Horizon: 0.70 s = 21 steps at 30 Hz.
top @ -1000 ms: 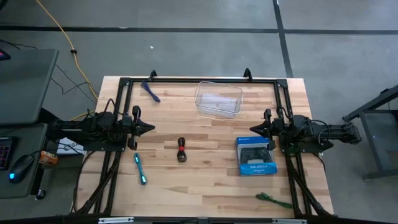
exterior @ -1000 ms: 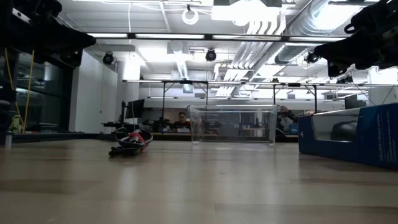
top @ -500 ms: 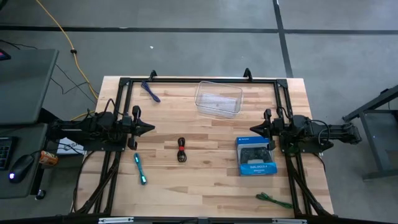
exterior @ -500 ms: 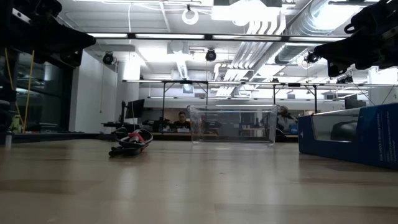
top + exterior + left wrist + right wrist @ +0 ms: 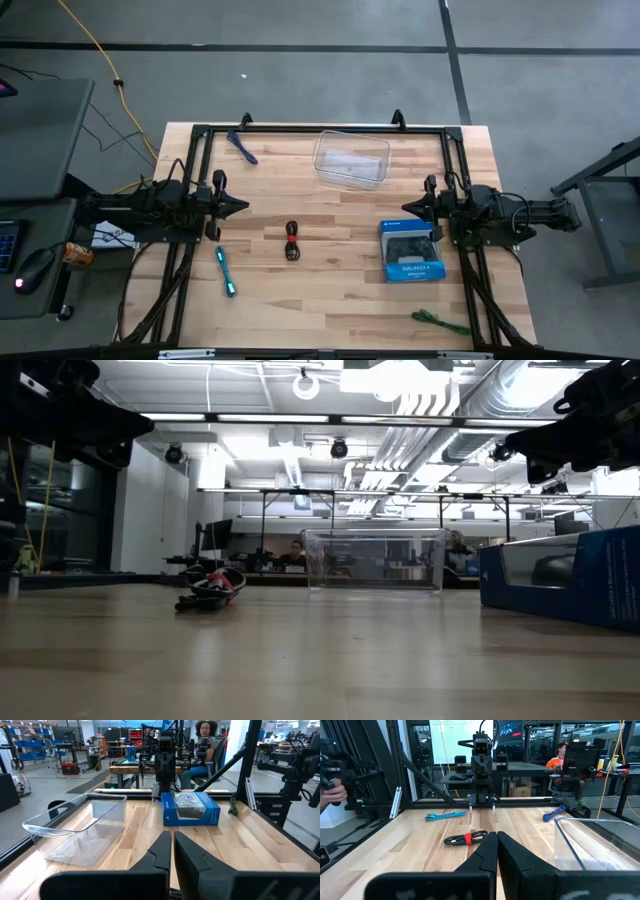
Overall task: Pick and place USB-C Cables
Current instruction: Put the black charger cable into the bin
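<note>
Four cable bundles lie flat on the wooden table. The dark purple one [image 5: 241, 146] is at the far left. The black one with a red band [image 5: 292, 241] is in the middle. The cyan one [image 5: 226, 271] is near left and the green one [image 5: 440, 322] near right. My left gripper [image 5: 243, 207] hovers at the table's left side, shut and empty, pointing right. My right gripper [image 5: 405, 208] hovers at the right side, shut and empty, pointing left. The right wrist view shows the black cable [image 5: 466, 839], the cyan [image 5: 445, 815] and the purple [image 5: 554, 813].
A clear plastic tub [image 5: 351, 158] stands at the far middle of the table. A blue box picturing a game controller [image 5: 411, 252] lies just under my right gripper. A black frame runs along the table's edges. People sit in the room beyond.
</note>
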### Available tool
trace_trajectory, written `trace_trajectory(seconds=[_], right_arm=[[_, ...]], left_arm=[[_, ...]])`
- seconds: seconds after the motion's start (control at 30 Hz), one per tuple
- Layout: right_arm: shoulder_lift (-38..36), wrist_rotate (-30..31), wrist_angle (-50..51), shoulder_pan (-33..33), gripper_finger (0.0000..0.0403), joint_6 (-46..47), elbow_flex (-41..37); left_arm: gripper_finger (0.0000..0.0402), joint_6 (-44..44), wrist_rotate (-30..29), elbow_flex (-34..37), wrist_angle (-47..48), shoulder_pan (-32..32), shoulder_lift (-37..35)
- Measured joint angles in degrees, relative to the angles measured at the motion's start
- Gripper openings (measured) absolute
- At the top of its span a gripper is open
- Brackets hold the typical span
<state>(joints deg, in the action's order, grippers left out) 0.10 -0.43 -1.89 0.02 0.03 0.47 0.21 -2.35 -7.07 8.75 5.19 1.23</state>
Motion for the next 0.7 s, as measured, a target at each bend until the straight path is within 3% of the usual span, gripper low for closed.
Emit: trace_trajectory(seconds=[0.7], right_arm=[[0.0, 0.01, 0.0, 0.01, 0.0, 0.0, -0.01]], left_arm=[[0.0003, -2.8, 0.01, 0.0, -0.04, 0.0, -0.01]])
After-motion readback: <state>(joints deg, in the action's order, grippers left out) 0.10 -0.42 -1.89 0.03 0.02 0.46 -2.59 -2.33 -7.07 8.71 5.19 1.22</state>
